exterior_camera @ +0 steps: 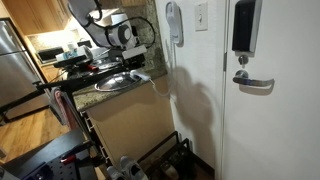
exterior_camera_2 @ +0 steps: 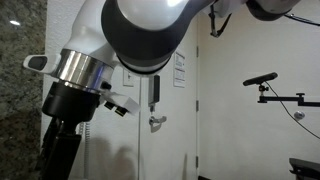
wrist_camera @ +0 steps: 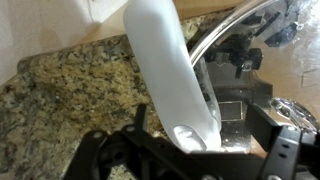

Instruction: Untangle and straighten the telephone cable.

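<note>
In the wrist view a white phone handset lies lengthwise between my gripper's fingers, over a granite counter beside a metal tray. The left finger is close against the handset. A gap shows between the handset and the right finger, so the gripper looks open around the handset's rounded end. In an exterior view my gripper hangs low over the counter by the tray. The thin whitish telephone cable drops from the wall phone base along the wall. The cable does not show in the wrist view.
A curved rim edges the tray. A white door with a lever handle stands beside the phone wall. Kitchen items crowd the counter's far end. In an exterior view the arm fills the foreground before a door.
</note>
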Controlling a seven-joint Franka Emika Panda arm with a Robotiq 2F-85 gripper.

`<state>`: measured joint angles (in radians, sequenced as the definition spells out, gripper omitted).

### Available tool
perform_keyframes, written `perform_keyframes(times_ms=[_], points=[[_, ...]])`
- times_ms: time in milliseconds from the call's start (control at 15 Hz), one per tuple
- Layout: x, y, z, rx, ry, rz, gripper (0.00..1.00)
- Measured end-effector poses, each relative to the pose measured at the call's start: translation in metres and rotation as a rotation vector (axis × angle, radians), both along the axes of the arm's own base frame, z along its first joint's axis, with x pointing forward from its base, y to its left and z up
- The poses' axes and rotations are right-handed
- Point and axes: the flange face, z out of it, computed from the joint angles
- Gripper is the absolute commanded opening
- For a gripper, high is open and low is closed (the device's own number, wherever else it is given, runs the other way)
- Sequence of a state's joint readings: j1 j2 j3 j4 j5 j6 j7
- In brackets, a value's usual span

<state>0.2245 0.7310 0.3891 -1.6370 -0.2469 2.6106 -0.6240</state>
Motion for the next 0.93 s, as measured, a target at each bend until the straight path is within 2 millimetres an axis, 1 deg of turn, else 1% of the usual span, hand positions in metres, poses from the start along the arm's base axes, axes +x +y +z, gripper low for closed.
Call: perform_keyframes(times_ms=[467, 667, 933], points=[[0.001, 0.0, -0.003, -0.004, 0.001, -0.001, 1.0], [0.006, 0.001, 0.002, 0.004, -0.011, -0.005, 1.0], [0.018, 0.0, 0.013, 0.017, -0.026, -0.018, 1.0]])
